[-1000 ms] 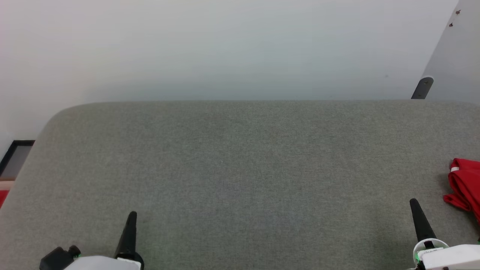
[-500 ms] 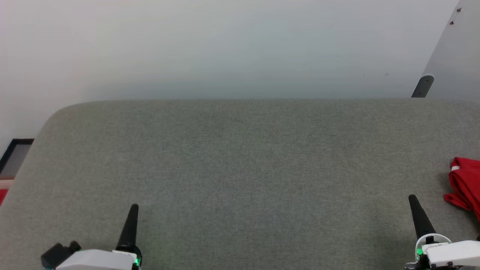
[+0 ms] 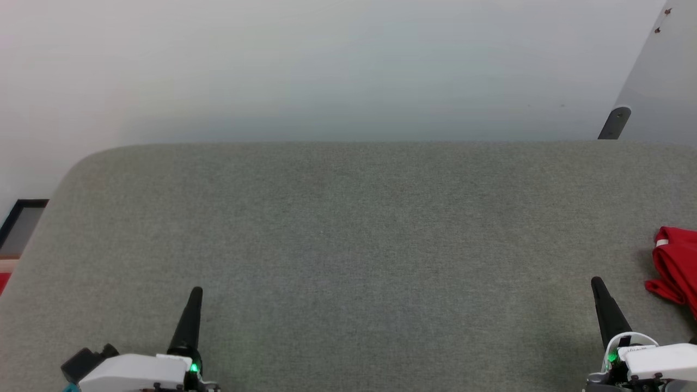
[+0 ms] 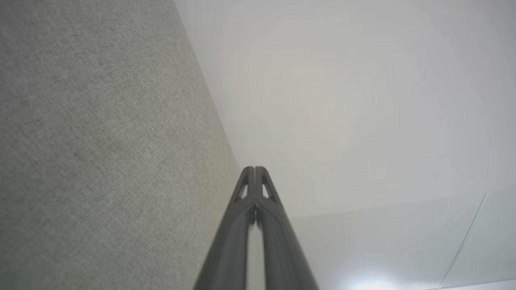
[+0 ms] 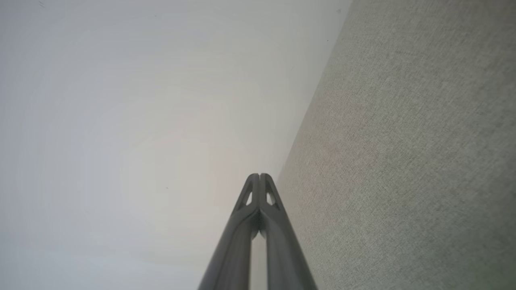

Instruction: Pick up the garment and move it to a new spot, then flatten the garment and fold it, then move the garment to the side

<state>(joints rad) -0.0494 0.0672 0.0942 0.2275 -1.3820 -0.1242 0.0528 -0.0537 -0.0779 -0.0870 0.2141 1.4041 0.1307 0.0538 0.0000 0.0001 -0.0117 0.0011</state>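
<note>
The garment [image 3: 677, 265] is a bunched red heap with a bit of white trim, lying at the right edge of the head view and cut off by the frame. My right gripper [image 3: 597, 283] stands shut a short way to its left, apart from it, holding nothing. My left gripper [image 3: 196, 293] is shut at the lower left, far from the garment. In the left wrist view the left gripper [image 4: 254, 169] has its fingertips pressed together. The right gripper [image 5: 259, 176] looks the same in the right wrist view.
A wide grey fabric surface [image 3: 348, 228] spreads in front of me, with a rounded far-left corner. Behind it rises a pale wall [image 3: 326, 65]. A slanted grey panel with a dark foot [image 3: 614, 124] stands at the far right.
Both grippers have crept a little further up the head view. The garment lies where it was.
</note>
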